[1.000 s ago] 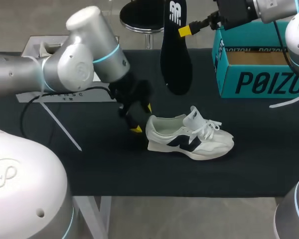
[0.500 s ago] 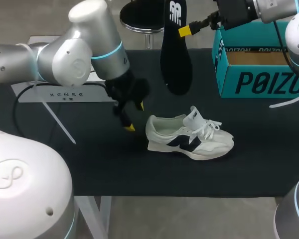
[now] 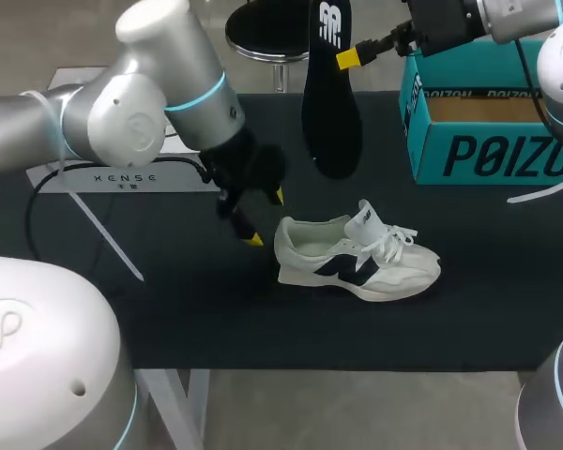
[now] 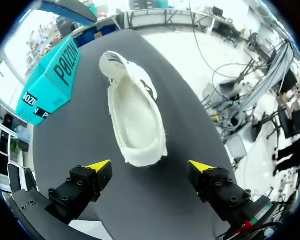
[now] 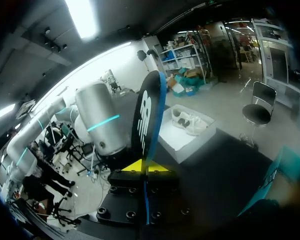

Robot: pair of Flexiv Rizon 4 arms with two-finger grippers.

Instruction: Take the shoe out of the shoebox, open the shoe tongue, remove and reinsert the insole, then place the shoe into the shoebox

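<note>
Low white mesh sneaker [image 3: 357, 258] lies mid black table [image 3: 169, 309]. R gripper [image 3: 349, 58] pinches long black foam insole [image 3: 330, 103] aloft by far edge. L gripper [image 4: 150, 166], spread wide, sits off heel. Likely risk: shoe unbraced, so insole buckles or skids it on reinsertion.

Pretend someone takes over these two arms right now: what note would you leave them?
Left pincer: open and empty, low over the table, just behind the heel of the shoe.
Right pincer: shut on the insole, which hangs in the air above the table.
The shoe stands on its sole mid-table with its tongue raised and no insole inside. It is apart from the open shoebox at the far right.
Done: shoe out, tongue open, insole out.
Left: put the insole back in, then the shoe into the shoebox.
</note>
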